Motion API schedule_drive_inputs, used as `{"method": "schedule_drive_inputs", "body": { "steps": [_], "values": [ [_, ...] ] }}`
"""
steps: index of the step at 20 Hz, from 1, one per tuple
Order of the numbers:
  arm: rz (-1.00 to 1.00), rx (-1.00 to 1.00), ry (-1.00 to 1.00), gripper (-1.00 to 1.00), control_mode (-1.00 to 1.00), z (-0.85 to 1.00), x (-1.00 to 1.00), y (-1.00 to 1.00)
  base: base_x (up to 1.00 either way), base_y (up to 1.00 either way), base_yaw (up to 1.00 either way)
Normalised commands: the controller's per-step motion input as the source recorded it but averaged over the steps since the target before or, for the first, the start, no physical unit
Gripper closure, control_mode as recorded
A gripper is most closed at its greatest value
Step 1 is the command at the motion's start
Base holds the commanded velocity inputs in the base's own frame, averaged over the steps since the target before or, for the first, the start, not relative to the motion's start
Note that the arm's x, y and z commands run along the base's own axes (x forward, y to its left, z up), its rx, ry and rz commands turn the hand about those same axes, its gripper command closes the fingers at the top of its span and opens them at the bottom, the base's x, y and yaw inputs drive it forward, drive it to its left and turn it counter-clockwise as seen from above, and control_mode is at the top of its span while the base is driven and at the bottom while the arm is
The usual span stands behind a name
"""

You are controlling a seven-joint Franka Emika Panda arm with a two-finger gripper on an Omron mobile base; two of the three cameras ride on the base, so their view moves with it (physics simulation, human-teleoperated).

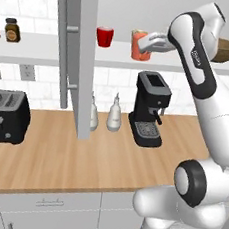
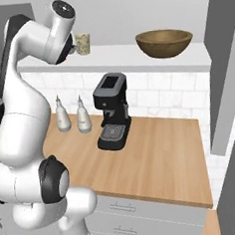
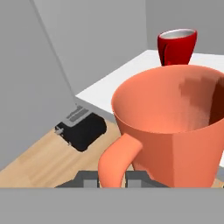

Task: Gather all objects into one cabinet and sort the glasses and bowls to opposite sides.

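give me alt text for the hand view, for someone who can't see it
A salmon-orange cup with a curved handle looms close, its handle between the shut fingers. Behind it a red cup stands on the white shelf, with a black toaster on the wooden counter below.

On the wooden counter (image 1: 56, 160) you have a black toaster (image 1: 4, 116) at the left, two white pear-shaped bottles (image 1: 114, 114) standing just beside each other near the tiled wall, and a black coffee machine (image 1: 150, 109) to their right. Up on the white shelf's left end you can see a dark-lidded brown spice jar (image 1: 12, 30). Below the counter run white drawer fronts (image 1: 51, 205) with small handles.
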Motion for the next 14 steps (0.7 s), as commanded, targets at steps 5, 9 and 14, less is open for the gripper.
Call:
{"method": "schedule_drive_inputs", "body": {
  "steps": [5, 9, 14],
  "values": [
    [0.01, 0.0, 0.0, 1.0, -1.0, -0.11, 0.5, 0.08, 0.0, 0.0, 0.0],
    [0.0, -0.03, 0.0, 1.0, -1.0, -0.16, 0.51, 0.18, 0.0, 0.0, 0.0],
    [0.0, -0.01, 0.01, 1.0, -1.0, -0.17, 0.33, 0.17, 0.0, 0.0, 0.0]
  ]
}}
